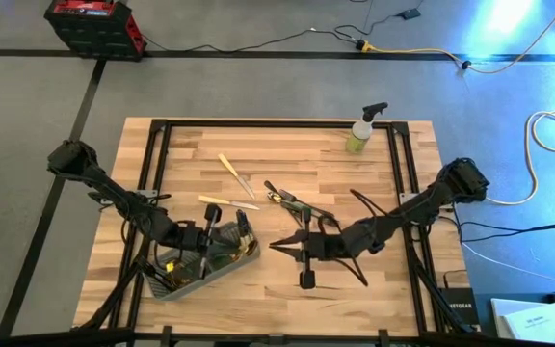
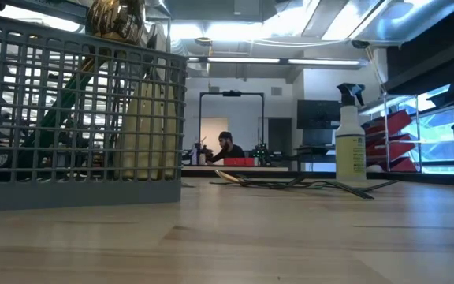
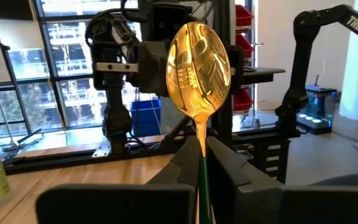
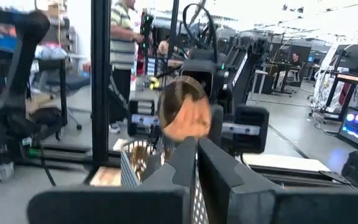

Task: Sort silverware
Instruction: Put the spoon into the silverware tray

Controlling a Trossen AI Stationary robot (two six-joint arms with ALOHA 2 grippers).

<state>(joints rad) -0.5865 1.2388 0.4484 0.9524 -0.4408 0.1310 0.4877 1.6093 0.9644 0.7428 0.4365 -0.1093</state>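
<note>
Both arms were up high over the bench [image 1: 287,299], facing each other. The left gripper [image 3: 201,163] was clamped on a green-handled spoon [image 3: 199,68], gold bowl sticking straight up, right above the mesh caddy [image 1: 200,270] at the front left. The right gripper [image 4: 196,155] was shut with nothing in it, off to the caddy's right. More silverware [image 2: 117,95] stood in the caddy, a small heap [image 1: 292,202] lay mid-bench, and two cream-handled pieces [image 1: 234,173] lay just behind the caddy. A spray bottle [image 1: 362,130] stood near the back edge.
</note>
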